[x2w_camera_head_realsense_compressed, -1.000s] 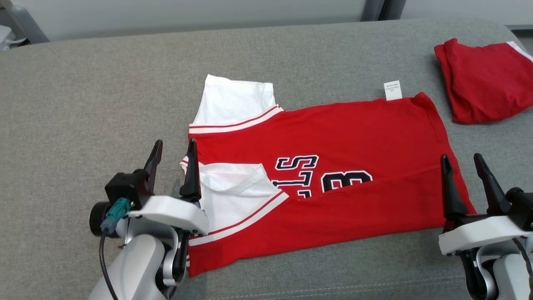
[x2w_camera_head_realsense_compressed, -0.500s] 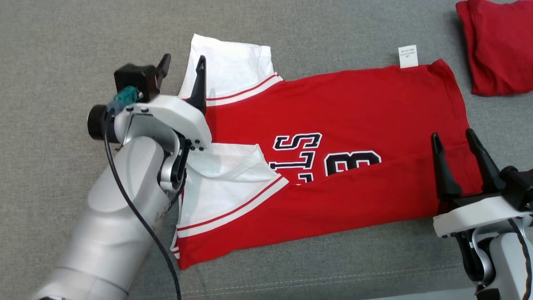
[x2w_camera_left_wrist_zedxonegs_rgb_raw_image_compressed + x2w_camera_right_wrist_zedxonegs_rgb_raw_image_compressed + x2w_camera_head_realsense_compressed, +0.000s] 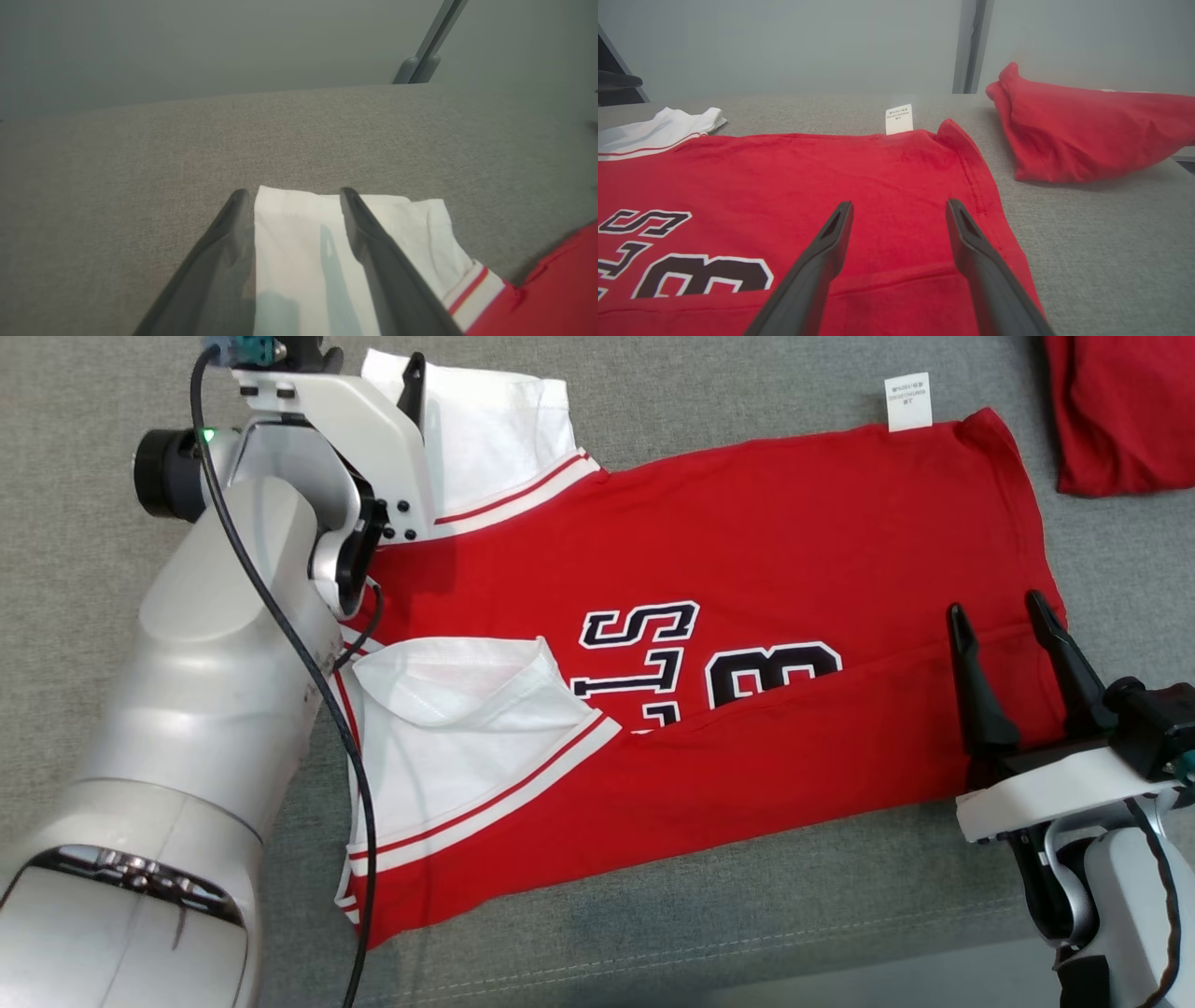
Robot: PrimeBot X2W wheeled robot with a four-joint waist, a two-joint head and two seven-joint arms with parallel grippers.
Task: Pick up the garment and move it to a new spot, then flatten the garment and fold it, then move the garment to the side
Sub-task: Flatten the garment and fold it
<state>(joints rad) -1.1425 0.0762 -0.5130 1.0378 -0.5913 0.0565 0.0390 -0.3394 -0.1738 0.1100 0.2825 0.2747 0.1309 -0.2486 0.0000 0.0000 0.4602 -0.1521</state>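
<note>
Left arm has gone out to the far left over the last second; the head camera dipped too, so ignore the whole-picture shift.

Head view: your left gripper [image 3: 373, 364] now sits at the far sleeve [image 3: 495, 429], one dark finger over the white cloth, the other cut off by the top edge. The right gripper [image 3: 994, 607] has hardly moved and hovers over the right hem of the jersey [image 3: 747, 569]. The jersey lies spread on the grey cushion [image 3: 653, 933], near long edge already folded over the print, near sleeve [image 3: 448, 709] tucked on top. A spare red garment [image 3: 1120, 420] is far right, well apart.

Left wrist view: jaws wide, holding nothing; left gripper [image 3: 294, 191] straddles the sleeve [image 3: 299, 261] near its outer corner. Whether the tips touch the cloth I cannot tell.

Right wrist view: jaws wide, empty; right gripper [image 3: 899, 203] stands above the jersey [image 3: 784, 168] just inside the right hem, label [image 3: 899, 119] beyond.

Likely meaning: the fold is half done, and you look set to pinch the far sleeve and bring it in. Watch for a thin one-layer grab slipping.
</note>
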